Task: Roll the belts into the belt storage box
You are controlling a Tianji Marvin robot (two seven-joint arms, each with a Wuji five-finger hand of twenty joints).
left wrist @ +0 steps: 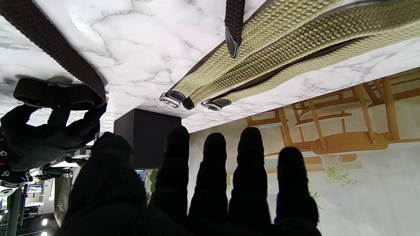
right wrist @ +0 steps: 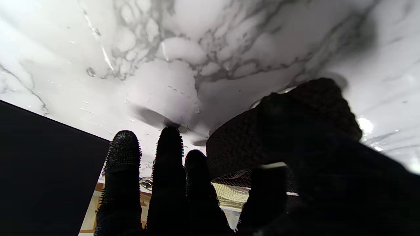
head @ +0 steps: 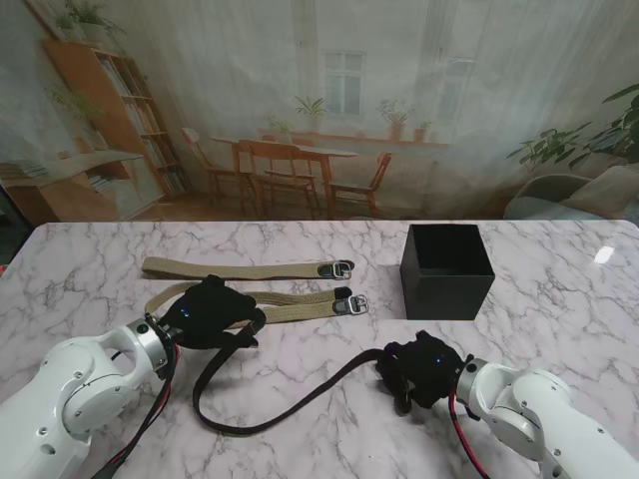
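Black belt [head: 290, 401] end gripped in right hand [head: 424, 367], left hand [head: 210, 311] spread, empty

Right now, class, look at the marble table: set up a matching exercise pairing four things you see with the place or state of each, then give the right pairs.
Things:
1. black square storage box
2. dark brown woven belt
3. two tan woven belts
4. left hand

Places or states:
A. one end gripped in the right hand, the rest looping across the table
B. resting over the nearer tan belt
C. lying flat, side by side, buckles toward the box
D. standing open-topped on the robot's right, farther from me

Pairs: 1-D, 2-A, 3-C, 4-B
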